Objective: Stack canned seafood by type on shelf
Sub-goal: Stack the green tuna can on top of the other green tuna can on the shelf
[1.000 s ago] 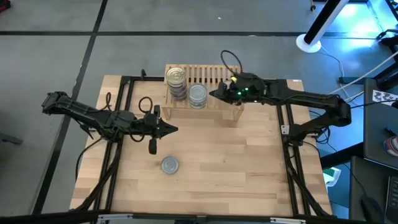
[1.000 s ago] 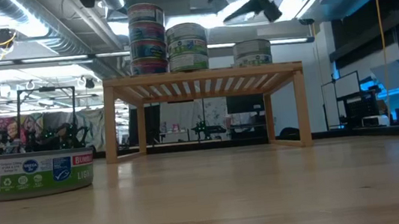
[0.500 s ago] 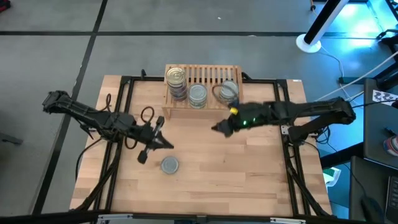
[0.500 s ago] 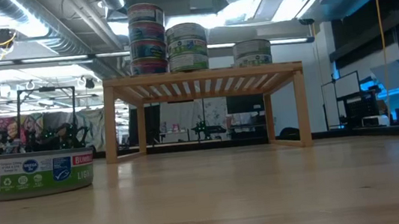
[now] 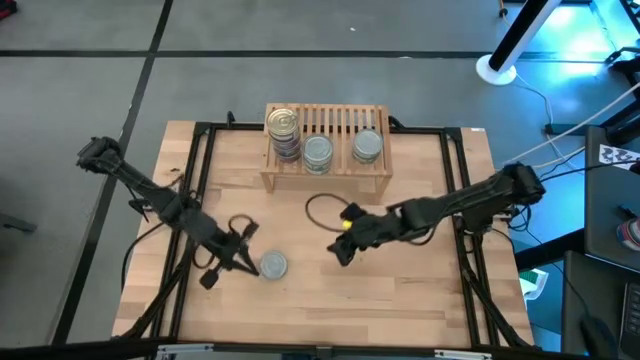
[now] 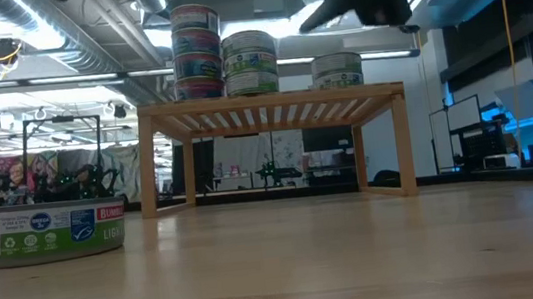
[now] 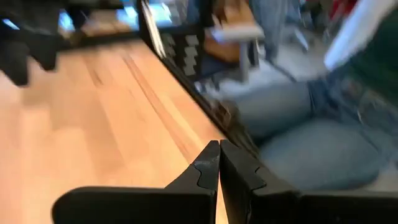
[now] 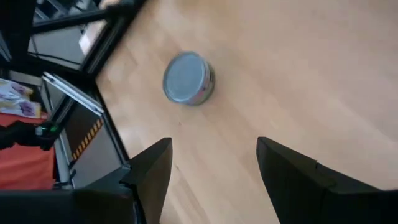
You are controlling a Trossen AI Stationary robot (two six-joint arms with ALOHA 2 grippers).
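Note:
One loose tin [image 5: 272, 265], silver lid and green label, stands on its base on the table near the near edge; it shows too as the tin [image 8: 188, 78] and the tin [image 6: 50, 233]. The light-wood shelf [image 5: 325, 175] carries three groups of tins: a tall stack [image 5: 283, 130], a shorter stack [image 5: 318, 152] and a low stack of two. My left gripper [image 5: 247, 262] is shut, just left of the loose tin; whether it touches it I cannot tell. My right gripper [image 5: 335, 252] is open, right of that tin, with both fingers apart from it.
A dark frame [image 5: 205, 180] runs round the table's left, right and far sides. Bare wood lies between the shelf and the loose tin. In the left wrist view the table's edge [image 7: 180, 118] shows, with a person's blue-trousered legs [image 7: 311, 137] beyond it.
My right gripper left the shelf's right part, uncovering the low stack of two there, and swung toward the near edge and left toward the loose tin. My left gripper moved toward the near edge and came down beside the loose tin. The tins have kept still.

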